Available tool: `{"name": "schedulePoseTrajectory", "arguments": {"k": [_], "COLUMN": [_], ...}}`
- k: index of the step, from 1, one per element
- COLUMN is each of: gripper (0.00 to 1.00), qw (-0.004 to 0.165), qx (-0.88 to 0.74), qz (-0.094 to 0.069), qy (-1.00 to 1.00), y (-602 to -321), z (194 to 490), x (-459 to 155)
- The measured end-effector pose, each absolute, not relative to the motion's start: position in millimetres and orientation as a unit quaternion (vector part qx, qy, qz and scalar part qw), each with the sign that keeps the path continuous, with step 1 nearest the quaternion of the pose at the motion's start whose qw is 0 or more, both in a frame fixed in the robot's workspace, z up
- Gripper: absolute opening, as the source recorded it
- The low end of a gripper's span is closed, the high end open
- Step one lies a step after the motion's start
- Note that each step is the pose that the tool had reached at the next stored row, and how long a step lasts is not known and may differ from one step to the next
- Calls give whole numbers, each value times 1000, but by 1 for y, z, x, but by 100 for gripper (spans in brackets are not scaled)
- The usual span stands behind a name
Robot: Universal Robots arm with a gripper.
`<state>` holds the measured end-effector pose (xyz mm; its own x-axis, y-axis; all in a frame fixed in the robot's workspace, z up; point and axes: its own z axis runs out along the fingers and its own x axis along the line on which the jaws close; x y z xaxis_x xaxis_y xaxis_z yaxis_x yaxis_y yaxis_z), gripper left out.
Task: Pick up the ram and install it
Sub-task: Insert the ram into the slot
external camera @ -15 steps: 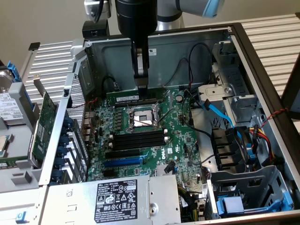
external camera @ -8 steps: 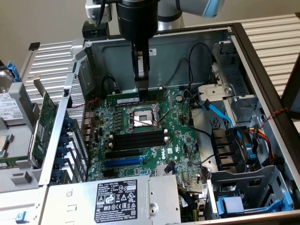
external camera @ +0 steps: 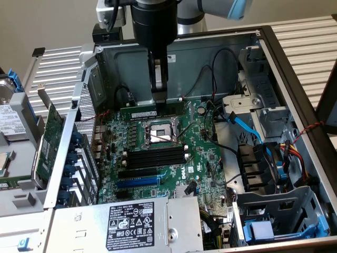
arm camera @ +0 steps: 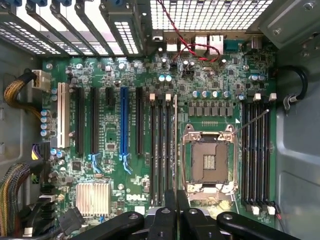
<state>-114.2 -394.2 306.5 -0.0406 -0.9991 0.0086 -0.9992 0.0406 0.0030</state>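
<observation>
Exterior view: gripper (external camera: 158, 101) hangs vertical, fingers (external camera: 158, 84) clenched on the top edge of the ram (external camera: 139, 113) near mid-length, so the stick sits level and on edge, just beside the CPU socket (external camera: 160, 134). Wrist view: ram is edge-on between the fingers, parallel to the memory slots (arm camera: 160, 145) next to the socket, so it looks aligned for insertion. Can't tell if it's seated.

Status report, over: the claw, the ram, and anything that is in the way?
Claw shut on the ram. Ram held on edge over the motherboard, beside the CPU socket. Seated or not, cannot tell. No cable across the memory slots.
</observation>
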Motion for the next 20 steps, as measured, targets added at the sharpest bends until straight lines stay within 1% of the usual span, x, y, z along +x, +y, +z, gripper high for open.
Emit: {"name": "schedulePoseTrajectory", "arguments": {"k": [20], "gripper": [13], "qw": [5], "qx": [693], "qz": [3], "qy": [-721], "y": [-400], "z": [289], "x": [-114]}}
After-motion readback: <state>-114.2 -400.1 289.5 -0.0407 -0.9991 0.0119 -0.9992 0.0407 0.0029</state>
